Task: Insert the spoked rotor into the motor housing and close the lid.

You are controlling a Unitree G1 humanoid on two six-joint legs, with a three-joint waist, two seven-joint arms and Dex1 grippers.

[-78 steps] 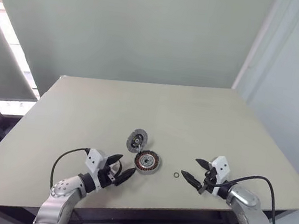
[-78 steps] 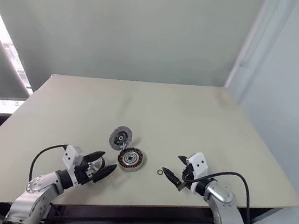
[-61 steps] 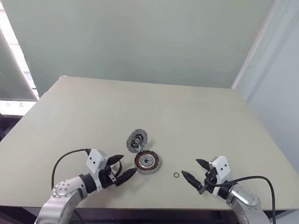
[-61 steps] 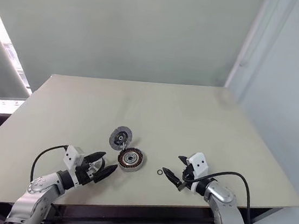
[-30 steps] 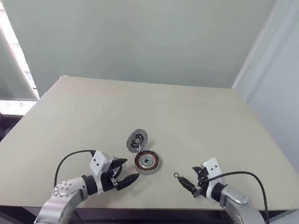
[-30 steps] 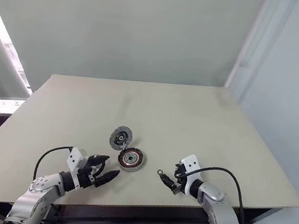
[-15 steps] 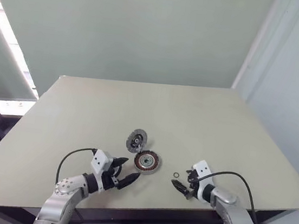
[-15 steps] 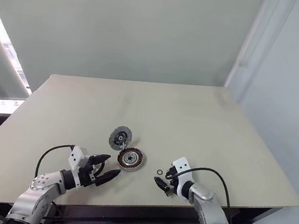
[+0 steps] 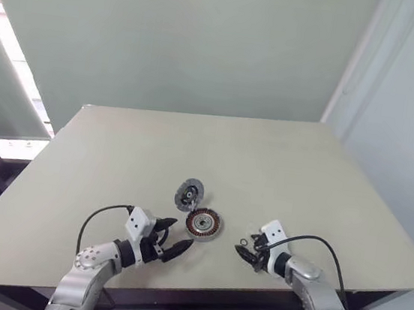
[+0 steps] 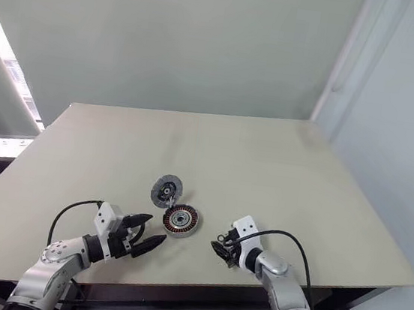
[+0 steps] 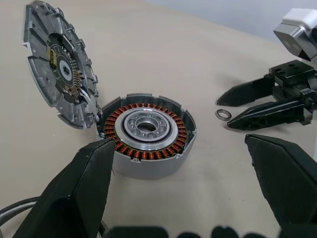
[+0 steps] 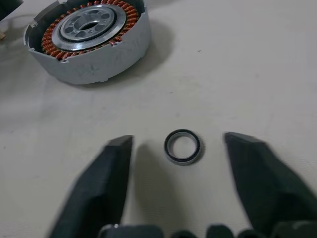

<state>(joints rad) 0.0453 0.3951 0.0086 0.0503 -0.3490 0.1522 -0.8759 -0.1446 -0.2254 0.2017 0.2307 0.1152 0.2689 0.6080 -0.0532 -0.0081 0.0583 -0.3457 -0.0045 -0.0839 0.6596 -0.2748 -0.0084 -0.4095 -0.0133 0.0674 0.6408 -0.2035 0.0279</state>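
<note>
Two fingers of my right claw (image 12: 176,186) are straddling the small ring (image 12: 183,147), open, holding nothing; I'm probably closing. Left claw (image 11: 193,193) is waiting wide open beside the motor housing (image 11: 147,134).

1. Head views: small ring (image 9: 244,242) beside the right gripper (image 9: 240,251) is too small to tell its make, or whether a fingertip touches it.
2. Left wrist view: left gripper fingers (image 11: 74,196) are cut off by the bottom edge; their bases are hidden.
3. Left wrist view: one finger hides a bit of the left edge of the motor housing (image 11: 146,130).
4. Right wrist view: motor housing cut off at the top edge; right fingers (image 12: 99,183) blurred.
5. Lid (image 11: 58,61) leans against the housing; its back face is hidden.
</note>
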